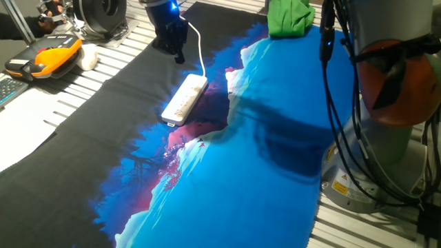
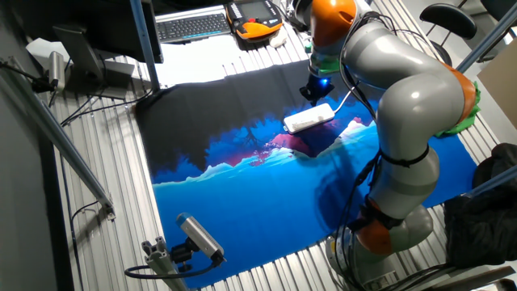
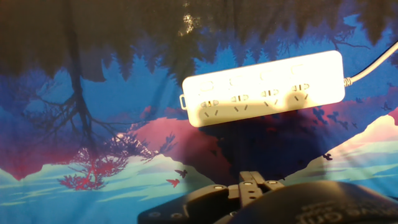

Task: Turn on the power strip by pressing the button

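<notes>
Only the hand view shows the power strip (image 3: 264, 87) sockets; end effector (image 1: 178, 54) closed.

- A slatted metal table (image 1: 103, 72) carries everything.
- Spread across it lies a printed cloth (image 1: 241, 179), black on the left, blue on the right.
- The white power strip (image 1: 185, 99) lies flat on that cloth, cord (image 1: 200, 48) trailing to the far side.

— Where are my fixed cameras?
— One sits low beside the grey arm base (image 1: 386, 103), looking across the blue-and-black printed cloth (image 1: 241, 186). The other looks down from high on the arm base's side, farther off.
— And my hand camera?
— Close, facing down. All three share the long white plastic power strip (image 3: 264, 87).
</notes>
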`<state>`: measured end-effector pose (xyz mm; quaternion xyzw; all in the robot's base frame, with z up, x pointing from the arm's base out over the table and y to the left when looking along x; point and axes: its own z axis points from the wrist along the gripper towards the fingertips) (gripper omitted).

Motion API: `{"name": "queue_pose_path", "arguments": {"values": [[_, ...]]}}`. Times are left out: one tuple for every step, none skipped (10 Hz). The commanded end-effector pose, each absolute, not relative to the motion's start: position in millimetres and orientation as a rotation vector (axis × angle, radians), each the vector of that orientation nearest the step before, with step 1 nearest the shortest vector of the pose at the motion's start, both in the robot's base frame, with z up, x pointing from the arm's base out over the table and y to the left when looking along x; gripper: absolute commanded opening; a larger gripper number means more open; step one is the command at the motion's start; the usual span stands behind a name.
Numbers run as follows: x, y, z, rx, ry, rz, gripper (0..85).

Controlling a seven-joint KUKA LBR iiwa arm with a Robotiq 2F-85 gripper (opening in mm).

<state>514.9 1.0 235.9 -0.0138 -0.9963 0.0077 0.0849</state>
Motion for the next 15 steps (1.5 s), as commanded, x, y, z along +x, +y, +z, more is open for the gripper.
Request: {"name": "queue_pose_path", "arguments": {"values": [[514.9, 1.0, 235.8, -0.013, -2.967, 0.024, 0.0], [514.9, 1.0, 235.8, 0.017, -2.964, 0.024, 0.0], [514.9, 1.0, 235.8, 0.004, -2.967, 0.014, 0.0], [514.9, 1.0, 235.8, -0.026, -2.973, 0.000, 0.0], [514.9, 1.0, 235.8, -0.047, -2.990, -0.054, 0.0], [514.9, 1.0, 235.8, -0.082, -3.006, -0.109, 0.0], [514.9, 1.0, 235.8, -0.073, -3.015, -0.072, 0.0], [514.9, 1.0, 235.8, -0.095, -3.011, -0.025, 0.0], [514.9, 1.0, 235.8, -0.141, -3.016, -0.027, 0.0], [514.9, 1.0, 235.8, -0.167, -3.020, -0.022, 0.0], [514.9, 1.0, 235.8, -0.165, -3.015, -0.001, 0.0], [514.9, 1.0, 235.8, -0.163, -3.005, -0.011, 0.0], [514.9, 1.0, 235.8, -0.154, -3.002, -0.013, 0.0], [514.9, 1.0, 235.8, -0.143, -3.013, -0.012, 0.0], [514.9, 1.0, 235.8, -0.117, -3.033, 0.000, 0.0]]}}
